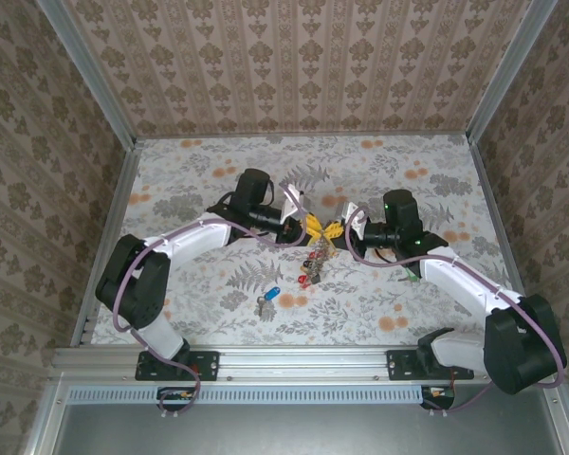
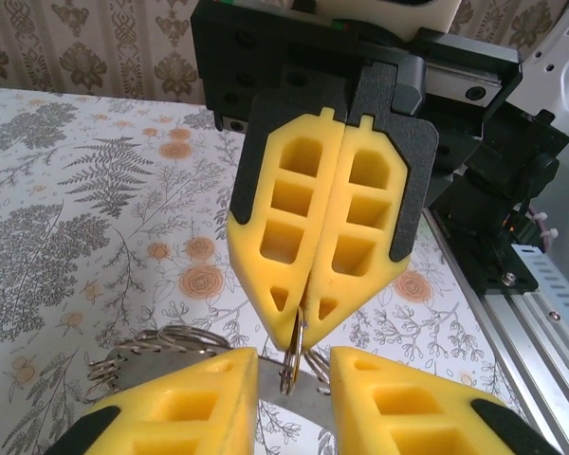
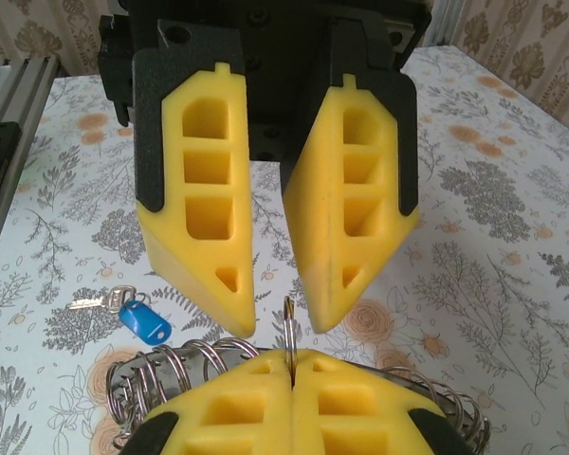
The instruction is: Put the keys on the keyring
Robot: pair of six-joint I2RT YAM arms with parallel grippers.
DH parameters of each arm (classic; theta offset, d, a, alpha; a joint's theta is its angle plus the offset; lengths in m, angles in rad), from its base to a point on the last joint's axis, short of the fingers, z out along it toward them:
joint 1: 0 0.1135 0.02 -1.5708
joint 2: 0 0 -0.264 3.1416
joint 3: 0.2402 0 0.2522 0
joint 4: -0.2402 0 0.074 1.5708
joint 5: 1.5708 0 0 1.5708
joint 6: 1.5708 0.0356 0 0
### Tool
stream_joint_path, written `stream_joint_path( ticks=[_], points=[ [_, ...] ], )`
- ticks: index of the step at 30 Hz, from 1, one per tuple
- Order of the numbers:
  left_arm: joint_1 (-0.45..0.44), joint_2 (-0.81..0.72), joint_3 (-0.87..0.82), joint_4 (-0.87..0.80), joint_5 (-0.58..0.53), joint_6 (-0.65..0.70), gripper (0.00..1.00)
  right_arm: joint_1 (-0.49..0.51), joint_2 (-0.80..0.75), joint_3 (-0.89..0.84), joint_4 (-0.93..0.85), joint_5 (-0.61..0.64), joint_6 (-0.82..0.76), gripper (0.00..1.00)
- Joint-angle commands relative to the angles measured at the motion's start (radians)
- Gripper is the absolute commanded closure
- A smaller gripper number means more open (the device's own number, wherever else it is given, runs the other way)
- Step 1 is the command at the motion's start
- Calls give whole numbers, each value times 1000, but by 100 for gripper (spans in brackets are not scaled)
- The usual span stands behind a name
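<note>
- Yellow foam fingers of the right gripper (image 3: 292, 360) pressed together at the bottom of the right wrist view, pinching a thin wire loop of the keyring (image 1: 315, 256) edge-on.
- Silver coils bulging out on both sides beneath those closed fingers.
- Red, black and yellow bits dangling below the two meeting grippers at mid-frame in the top view.
- Left gripper (image 3: 280, 320) partly open, facing the right one tip to tip, with the wire loop standing in its gap.
- Keys (image 1: 268, 299), one with a blue head, lying flat on the floral surface (image 1: 190, 190), lower left of the grippers and well apart from the keyring.
</note>
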Motion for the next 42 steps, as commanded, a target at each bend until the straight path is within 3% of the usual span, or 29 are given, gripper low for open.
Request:
stream_joint_path(
  ticks=[1,16,27,42],
  points=[
    [-10,16,38,-51,14,52,76,-3,-2,3,81,-71,28,100],
    [-10,-7,20,-67,-28,75,76,-4,-9,3,90,-87,50,100],
    [43,-54,-24,1,12,15,71,-4,-6,4,63,-85,33,100],
    [10,-3,21,-42,55,34,70,-4,2,-6,106,-88,60,100]
  ],
)
